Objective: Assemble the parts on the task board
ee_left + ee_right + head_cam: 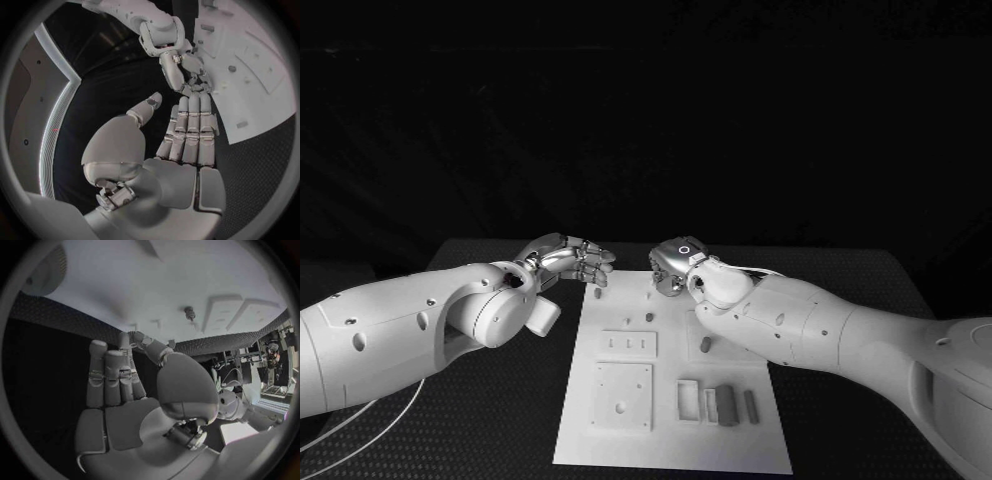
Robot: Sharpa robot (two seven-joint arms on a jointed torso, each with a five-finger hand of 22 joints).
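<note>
Your left hand (571, 259) and right hand (678, 264) hover over the far end of the task board (668, 440), the right one's fingers curled in, the left one's loosely extended and holding nothing, probably because the grey parts (718, 402) lie untouched near you.

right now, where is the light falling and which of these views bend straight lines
Head view: light falls on the task board and both arms, the far table and background drop to black, and the left hand and right hand glint. Left wrist view: fisheye curves the board's edges. Right wrist view: same bending, the board bright and evenly lit, with a soft shadow.
</note>
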